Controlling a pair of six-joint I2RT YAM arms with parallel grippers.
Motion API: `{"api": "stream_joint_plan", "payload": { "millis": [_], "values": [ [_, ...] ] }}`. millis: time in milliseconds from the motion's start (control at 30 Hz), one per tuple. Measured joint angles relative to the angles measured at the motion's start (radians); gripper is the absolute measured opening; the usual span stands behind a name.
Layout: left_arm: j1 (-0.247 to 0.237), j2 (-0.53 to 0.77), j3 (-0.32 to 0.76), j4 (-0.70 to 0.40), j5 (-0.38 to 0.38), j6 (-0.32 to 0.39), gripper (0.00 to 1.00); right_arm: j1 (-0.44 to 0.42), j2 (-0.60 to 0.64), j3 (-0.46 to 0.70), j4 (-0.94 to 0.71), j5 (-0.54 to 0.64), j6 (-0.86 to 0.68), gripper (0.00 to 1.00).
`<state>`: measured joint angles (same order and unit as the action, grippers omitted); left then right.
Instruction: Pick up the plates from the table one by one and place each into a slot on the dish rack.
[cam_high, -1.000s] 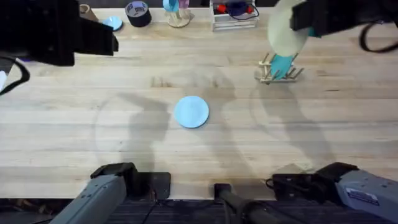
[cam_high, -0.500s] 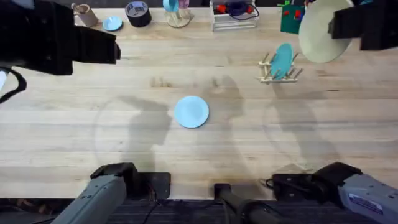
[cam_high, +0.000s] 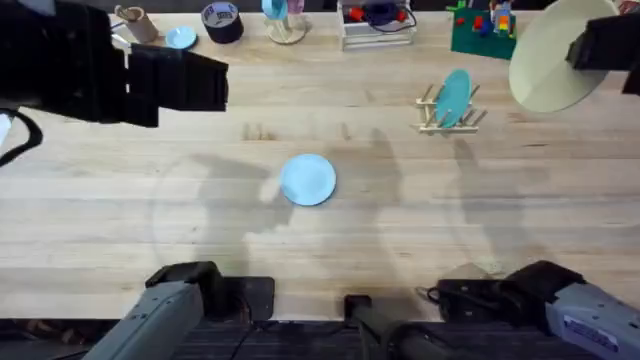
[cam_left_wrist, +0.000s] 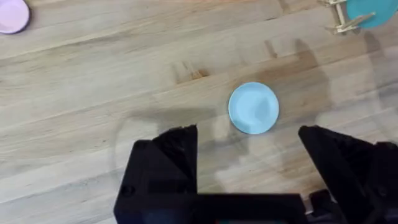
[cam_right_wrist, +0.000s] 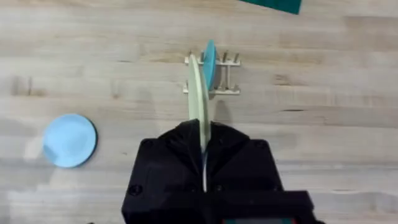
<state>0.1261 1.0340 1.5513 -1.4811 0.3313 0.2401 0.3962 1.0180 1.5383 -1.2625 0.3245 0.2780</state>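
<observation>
Plates: two plus one teal | round light-blue plastic plate (cam_high: 308, 180) flat mid-table | pale cream plate (cam_high: 548, 58) clenched on edge by right gripper (cam_right_wrist: 203, 146), aloft at 2 o'clock of the small wooden dowel rack (cam_high: 448, 112) | darker teal plate (cam_high: 455, 96) slotted there | left gripper (cam_left_wrist: 249, 146) spread, empty | pale plank tabletop (cam_high: 120, 220)

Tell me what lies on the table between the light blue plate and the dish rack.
Nothing: in the overhead view only bare wood and shadows stretch between the light blue plate and the dish rack on the table.

Left hand (cam_left_wrist: 249, 165) spread wide, raised high — right hand (cam_right_wrist: 203, 140) clamped.
</observation>
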Motion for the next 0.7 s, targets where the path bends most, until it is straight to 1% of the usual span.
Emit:
{"api": "stream_joint_plan", "payload": {
  "millis": [67, 133, 267, 700],
  "values": [
    [0.0, 0.0, 0.0, 0.0, 0.0, 0.0, 0.992, 0.0, -0.001, 0.0, 0.0, 0.009, 0.016, 0.035],
    [0.0, 0.0, 0.0, 0.0, 0.0, 0.0, 0.992, 0.0, 0.0, 0.0, 0.0, 0.016, 0.028, 0.067],
    [0.0, 0.0, 0.0, 0.0, 0.0, 0.0, 0.992, 0.0, -0.001, 0.0, 0.0, 0.021, 0.04, 0.032],
    [0.0, 0.0, 0.0, 0.0, 0.0, 0.0, 0.992, 0.0, 0.0, 0.0, 0.0, 0.023, 0.041, 0.032]
  ]
}}
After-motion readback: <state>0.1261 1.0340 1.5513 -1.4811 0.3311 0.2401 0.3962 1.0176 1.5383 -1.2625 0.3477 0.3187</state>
